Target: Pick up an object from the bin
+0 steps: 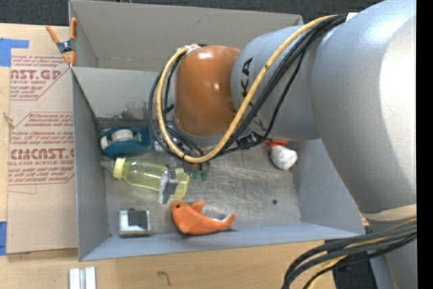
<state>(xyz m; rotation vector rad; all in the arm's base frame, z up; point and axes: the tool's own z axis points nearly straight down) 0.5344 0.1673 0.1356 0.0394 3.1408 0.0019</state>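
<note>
My gripper [173, 185] shows below the orange wrist cover, low in the left half of the bin. It sits at the right end of a pale yellow translucent bottle [138, 174] that lies on its side; whether it touches the bottle is hidden. An orange fish-shaped toy [197, 219] lies just below the gripper near the bin's front wall. A blue and white tape-dispenser-like thing [125, 139] rests above the bottle by the left wall.
A small grey square block [134, 221] sits in the front left corner. A white thing with a red end [283, 156] lies to the right, next to the arm. The arm and its cables cover the bin's middle and right.
</note>
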